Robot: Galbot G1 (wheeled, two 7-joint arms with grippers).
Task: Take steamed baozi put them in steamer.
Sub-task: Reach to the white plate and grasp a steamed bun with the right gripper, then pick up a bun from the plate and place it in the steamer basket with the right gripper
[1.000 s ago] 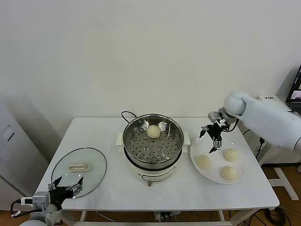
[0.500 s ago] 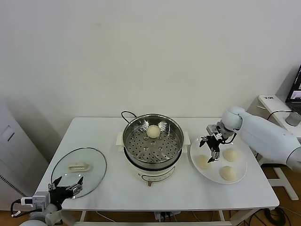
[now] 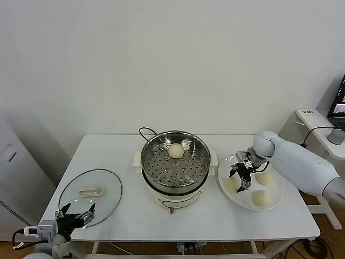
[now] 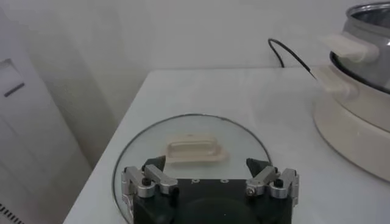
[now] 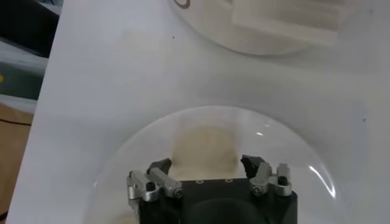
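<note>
The steel steamer (image 3: 175, 162) stands mid-table on its cream base, with one baozi (image 3: 176, 150) inside at the back. Three more baozi lie on the white plate (image 3: 272, 203) to its right: one nearest the steamer (image 3: 232, 185), one behind (image 3: 264, 177), one in front (image 3: 261, 198). My right gripper (image 3: 241, 178) is open and hangs just over the nearest one; in the right wrist view that baozi (image 5: 204, 145) lies between the spread fingers, untouched. My left gripper (image 3: 75, 210) is open and idle at the table's front left corner.
The glass lid with cream handle (image 3: 90, 190) lies flat at the front left, just beyond the left gripper; it shows in the left wrist view (image 4: 190, 149). A black cord (image 3: 144, 131) runs behind the steamer. The table edge is close to the plate's front.
My right gripper has moved down and slightly forward from above the plate's back edge to just over the nearest baozi, still open. The left arm has not moved.
</note>
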